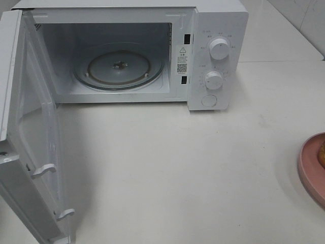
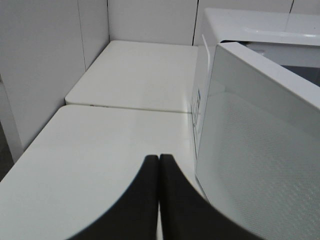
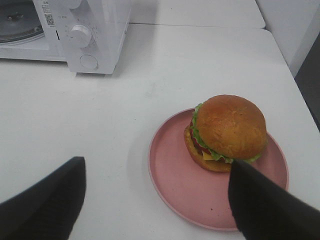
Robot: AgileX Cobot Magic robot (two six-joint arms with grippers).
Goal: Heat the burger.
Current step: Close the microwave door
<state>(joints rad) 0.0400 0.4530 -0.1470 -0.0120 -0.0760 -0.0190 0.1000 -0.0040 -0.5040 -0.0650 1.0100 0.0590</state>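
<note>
Right wrist: burger (image 3: 227, 132) sits on pink plate (image 3: 175, 187), microwave (image 3: 85, 37) at 11 o'clock, door open. Right gripper (image 3: 157, 200) jaws wide, empty; left gripper (image 2: 159, 200) pinched closed, empty. Suggest gripping plate rim, keeping level, sliding onto turntable (image 1: 119, 66).

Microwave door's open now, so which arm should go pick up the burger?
Right. Its claw is open and hangs near the burger on the pink plate; the left claw is shut beside the microwave door.

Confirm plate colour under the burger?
Pink: the plate under the burger shows best in the right wrist view.
</note>
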